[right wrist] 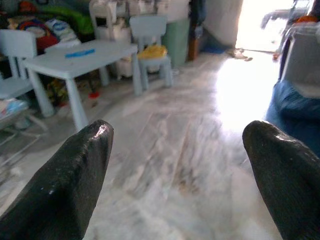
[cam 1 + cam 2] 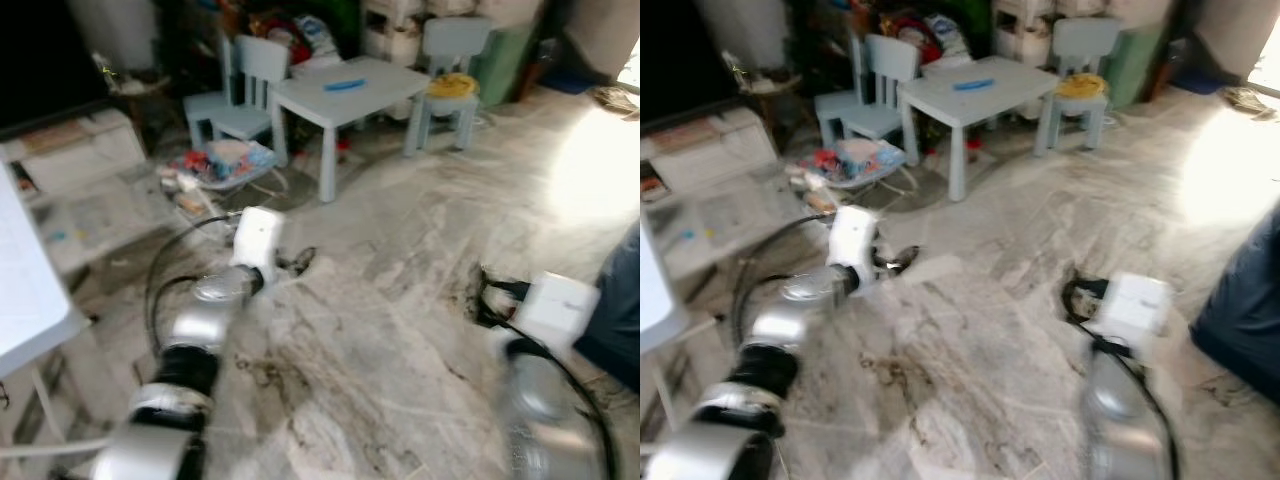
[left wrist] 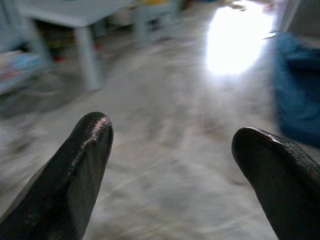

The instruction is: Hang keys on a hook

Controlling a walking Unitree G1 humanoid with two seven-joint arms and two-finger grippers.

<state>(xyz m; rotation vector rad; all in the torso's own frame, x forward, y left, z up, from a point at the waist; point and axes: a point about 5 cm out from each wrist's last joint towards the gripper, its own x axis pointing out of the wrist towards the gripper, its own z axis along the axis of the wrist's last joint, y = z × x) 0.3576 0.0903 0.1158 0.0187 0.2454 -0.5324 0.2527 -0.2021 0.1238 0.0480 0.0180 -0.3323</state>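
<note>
Over the marble floor (image 2: 400, 330), left hand (image 3: 170, 150) and right hand (image 1: 175, 150) both gape wide, empty; blurry walking could clip the kids' desk (image 2: 350, 90).

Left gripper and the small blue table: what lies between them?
Bare marble floor separates the left gripper from the small blue table, per the left eye view.

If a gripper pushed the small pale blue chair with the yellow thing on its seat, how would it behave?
The chair looks like light moulded plastic, so it would probably slide easily on the smooth marble floor. Its tall back suggests it might tip if pushed high. The yellow item could slip off.
</note>
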